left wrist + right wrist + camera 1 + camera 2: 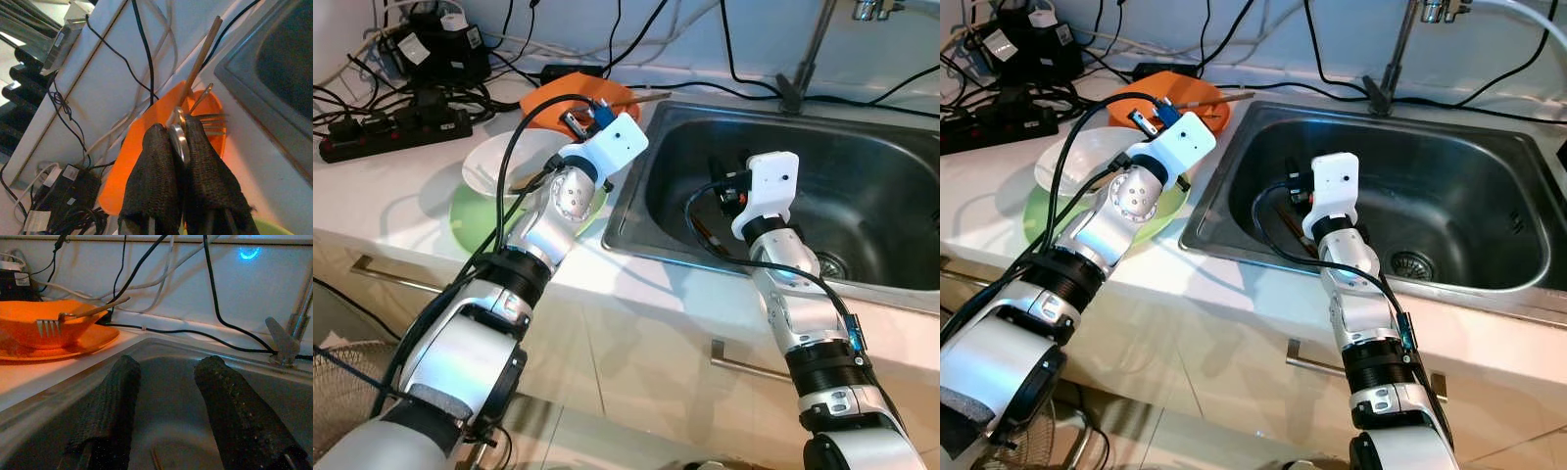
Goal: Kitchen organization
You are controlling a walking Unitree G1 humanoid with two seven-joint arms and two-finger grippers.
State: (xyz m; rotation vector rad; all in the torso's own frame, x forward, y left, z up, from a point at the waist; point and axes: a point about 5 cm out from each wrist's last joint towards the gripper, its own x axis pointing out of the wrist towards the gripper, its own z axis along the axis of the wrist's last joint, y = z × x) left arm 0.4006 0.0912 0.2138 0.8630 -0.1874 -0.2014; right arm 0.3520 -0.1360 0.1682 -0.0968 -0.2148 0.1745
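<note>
My left gripper [174,129] is shut on a thin metal utensil [179,142] and hovers just over the orange bowl [205,105]. That bowl [54,320] rests on an orange plate [90,340] at the back of the counter, with a fork [49,326] and a wooden stick [200,56] in it. My right gripper [166,382] is above the steel sink [862,176], open, with nothing between its fingers. Thin brown sticks [1283,220] lie on the sink floor below it. A white bowl [499,162] stands on a green plate [470,223] under my left forearm.
A black power strip [391,132] and tangled cables crowd the counter's back left. The faucet [808,59] rises behind the sink, and the drain [829,264] is at its right. Cabinet handles [739,364] run below the counter edge.
</note>
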